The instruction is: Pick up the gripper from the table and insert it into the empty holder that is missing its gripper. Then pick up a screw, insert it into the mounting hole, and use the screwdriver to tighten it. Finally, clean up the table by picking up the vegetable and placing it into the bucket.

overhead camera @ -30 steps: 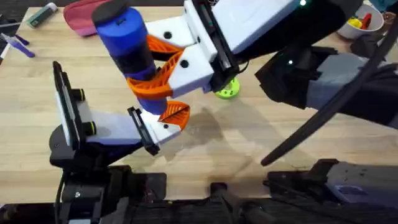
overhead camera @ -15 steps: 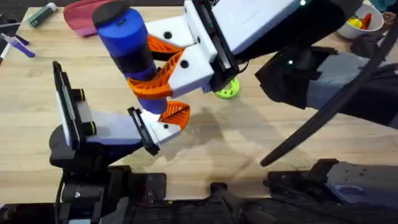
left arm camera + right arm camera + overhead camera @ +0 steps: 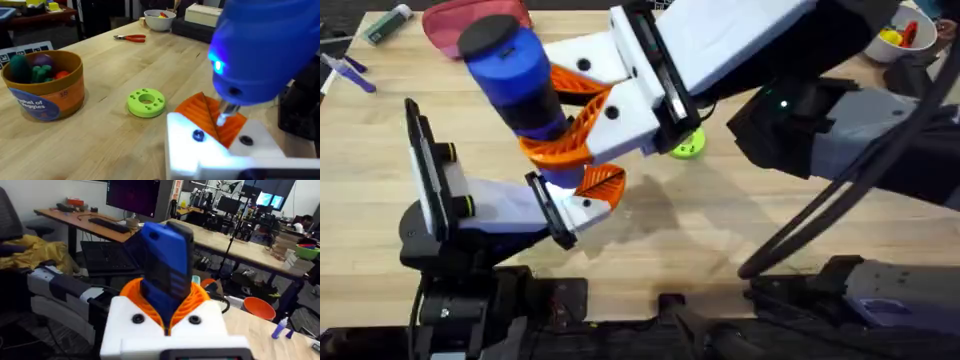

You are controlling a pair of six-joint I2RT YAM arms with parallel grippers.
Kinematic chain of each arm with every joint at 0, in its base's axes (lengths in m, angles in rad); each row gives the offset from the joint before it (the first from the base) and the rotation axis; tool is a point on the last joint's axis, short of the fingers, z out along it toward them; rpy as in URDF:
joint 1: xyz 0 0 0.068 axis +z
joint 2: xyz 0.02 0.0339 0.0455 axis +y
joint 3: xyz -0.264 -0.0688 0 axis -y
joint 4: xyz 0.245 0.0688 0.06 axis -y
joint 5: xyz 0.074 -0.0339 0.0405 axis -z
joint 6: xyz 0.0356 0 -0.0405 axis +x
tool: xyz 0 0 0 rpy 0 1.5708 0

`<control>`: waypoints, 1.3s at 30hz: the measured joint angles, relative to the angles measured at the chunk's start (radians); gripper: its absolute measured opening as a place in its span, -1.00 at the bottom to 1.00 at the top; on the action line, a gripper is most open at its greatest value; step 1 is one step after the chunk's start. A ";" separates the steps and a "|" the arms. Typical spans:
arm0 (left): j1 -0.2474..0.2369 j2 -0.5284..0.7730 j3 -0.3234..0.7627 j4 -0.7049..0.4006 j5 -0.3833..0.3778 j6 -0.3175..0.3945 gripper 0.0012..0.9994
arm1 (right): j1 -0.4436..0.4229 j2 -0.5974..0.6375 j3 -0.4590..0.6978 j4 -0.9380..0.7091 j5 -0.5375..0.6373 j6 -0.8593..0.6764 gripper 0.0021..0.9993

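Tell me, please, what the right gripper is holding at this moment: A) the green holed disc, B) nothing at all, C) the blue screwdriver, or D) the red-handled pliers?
C: the right gripper's orange pads are clamped around the blue screwdriver, which stands upright over the holder; the green disc lies free on the table, and the pliers lie farther off.

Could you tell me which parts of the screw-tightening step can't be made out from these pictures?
- Screw: left wrist view, under the screwdriver tip, too small to tell.
- Tip seating: overhead, the right gripper and screwdriver body cover it.
- The gripper on the holder: seating depth unclear, partly covered.
- Bucket contents: blurred in the left wrist view.
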 joint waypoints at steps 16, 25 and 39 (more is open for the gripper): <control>0.000 0.000 0.000 0.000 0.000 0.000 -0.99 | 0.000 0.043 0.041 -0.034 0.000 -0.014 -0.95; 0.000 0.000 0.000 0.000 0.000 0.000 -0.99 | -0.001 0.043 0.043 -0.056 0.000 -0.017 -0.95; 0.000 0.000 0.000 0.000 0.000 0.000 -0.99 | -0.013 0.043 0.043 -0.076 0.000 -0.022 -0.95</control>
